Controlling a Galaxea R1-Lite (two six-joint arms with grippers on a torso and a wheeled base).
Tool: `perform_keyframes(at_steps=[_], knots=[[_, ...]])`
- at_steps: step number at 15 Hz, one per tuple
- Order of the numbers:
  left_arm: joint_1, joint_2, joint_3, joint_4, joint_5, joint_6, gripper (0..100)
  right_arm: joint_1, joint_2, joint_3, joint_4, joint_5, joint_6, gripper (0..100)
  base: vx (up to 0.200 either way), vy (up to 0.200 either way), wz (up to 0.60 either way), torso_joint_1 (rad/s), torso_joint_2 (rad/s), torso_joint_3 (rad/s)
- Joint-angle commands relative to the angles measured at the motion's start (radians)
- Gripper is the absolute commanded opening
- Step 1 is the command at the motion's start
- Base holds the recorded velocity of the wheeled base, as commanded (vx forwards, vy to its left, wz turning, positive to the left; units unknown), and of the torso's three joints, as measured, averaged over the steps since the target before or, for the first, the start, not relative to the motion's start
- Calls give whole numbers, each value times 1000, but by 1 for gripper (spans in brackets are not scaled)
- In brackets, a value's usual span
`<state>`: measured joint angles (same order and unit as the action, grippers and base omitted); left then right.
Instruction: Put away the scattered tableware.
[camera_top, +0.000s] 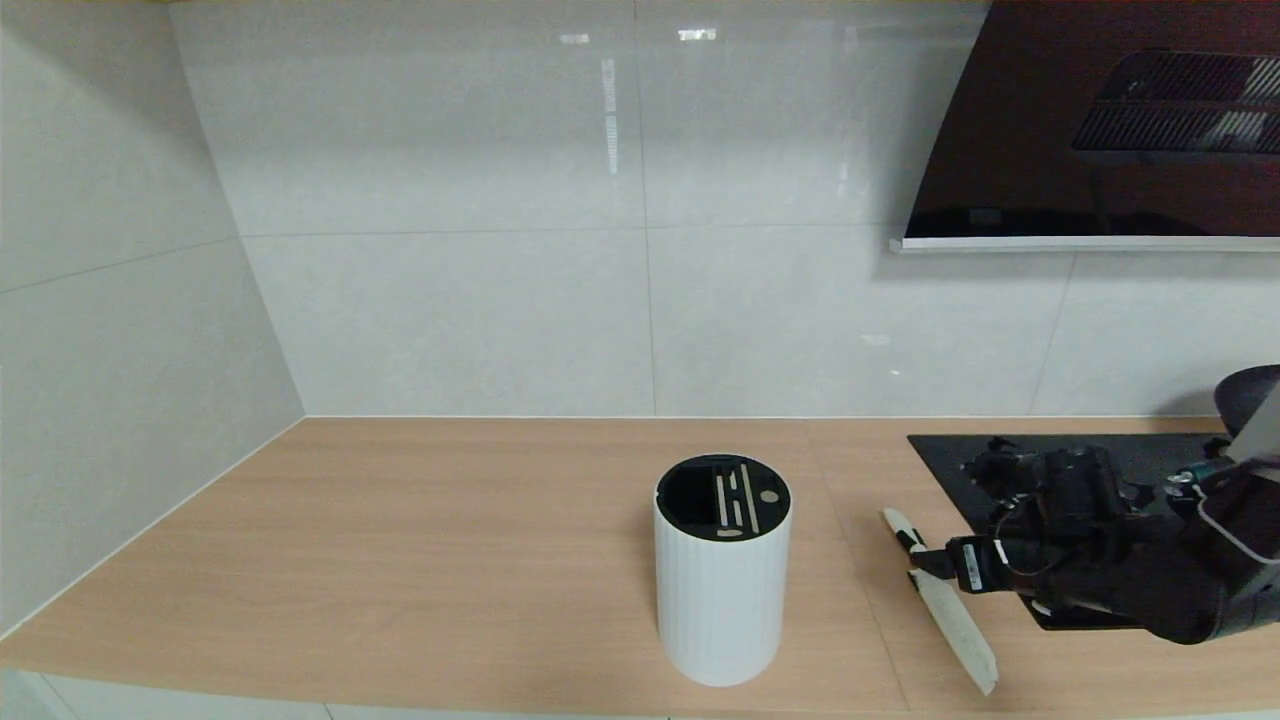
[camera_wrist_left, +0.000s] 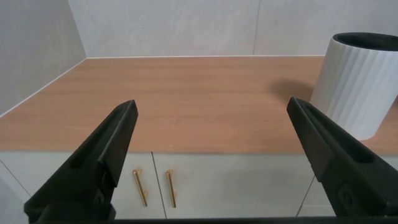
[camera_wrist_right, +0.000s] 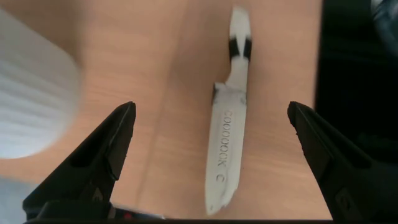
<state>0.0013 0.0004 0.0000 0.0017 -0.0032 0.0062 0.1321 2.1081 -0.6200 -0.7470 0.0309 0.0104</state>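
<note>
Pickup step: I am hovering the right end effector (camera_wrist_right: 210, 111), spread wide, with the knife (camera_wrist_right: 225, 149) lying just beneath; next, I judge, lowering squarely and closing across it.

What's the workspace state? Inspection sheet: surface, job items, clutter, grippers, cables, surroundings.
Surface: wooden countertop, dry, unmarked.
Job's things: white knife lying flat on the countertop, right of the holder and apart from it; white ribbed holder upright, black slotted top.
Clutter: nothing seen.
Grippers: right gripper open, over the knife, not gripping; left gripper open, holding nothing, at the counter's front edge.
Cables: thin wire looped on the right arm.
Surroundings: tiled wall; black cooktop; range hood; cabinet handles below.
</note>
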Motion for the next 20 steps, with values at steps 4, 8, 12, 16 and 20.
perform_keyframes(at_steps=[4, 8, 12, 16, 20], knots=[[0, 0, 0, 0, 0, 0, 100, 0, 188, -81, -25, -6, -6, 100, 0, 0, 0, 0, 0, 0], [0, 0, 0, 0, 0, 0, 100, 0, 219, -101, -25, -6, -6, 100, 0, 0, 0, 0, 0, 0], [0, 0, 0, 0, 0, 0, 100, -19, 279, -138, -46, -20, -3, 100, 0, 0, 0, 0, 0, 0], [0, 0, 0, 0, 0, 0, 100, -20, 300, -152, -52, -20, -3, 100, 0, 0, 0, 0, 0, 0], [0, 0, 0, 0, 0, 0, 100, -22, 319, -178, -54, -20, 2, 100, 0, 0, 0, 0, 0, 0]])
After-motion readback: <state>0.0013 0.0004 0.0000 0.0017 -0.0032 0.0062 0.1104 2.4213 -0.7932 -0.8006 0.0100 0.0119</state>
